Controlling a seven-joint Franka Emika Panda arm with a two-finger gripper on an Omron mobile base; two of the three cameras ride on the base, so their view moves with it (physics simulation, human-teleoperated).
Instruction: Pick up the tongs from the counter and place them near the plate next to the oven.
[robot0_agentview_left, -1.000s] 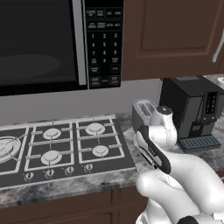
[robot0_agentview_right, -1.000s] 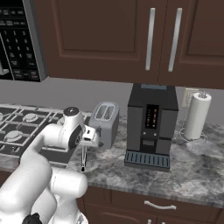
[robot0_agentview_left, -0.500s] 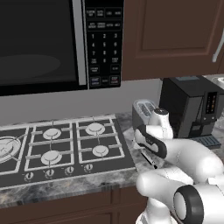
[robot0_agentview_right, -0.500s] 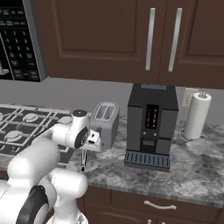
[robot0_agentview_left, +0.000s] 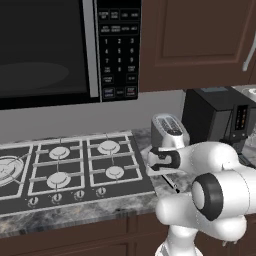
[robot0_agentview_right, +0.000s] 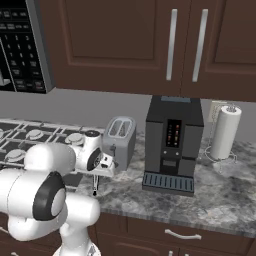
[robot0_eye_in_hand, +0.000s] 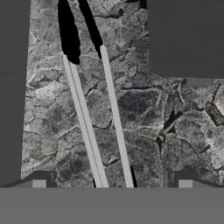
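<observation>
The tongs (robot0_eye_in_hand: 98, 127) lie flat on the counter (robot0_eye_in_hand: 144, 131), not picked up yet, so all the carrying is left to do. The end effector (robot0_eye_in_hand: 112, 186) hangs right over them with its tips wide apart, one on each side. The stove (robot0_agentview_left: 75, 167) is close on the left and the toaster (robot0_agentview_right: 119, 142) close on the right, so room is tight.

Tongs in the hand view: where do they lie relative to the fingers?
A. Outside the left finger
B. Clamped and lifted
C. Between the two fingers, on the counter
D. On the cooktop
C: the tongs lie on the marbled counter, running up between the spread fingers.
</observation>
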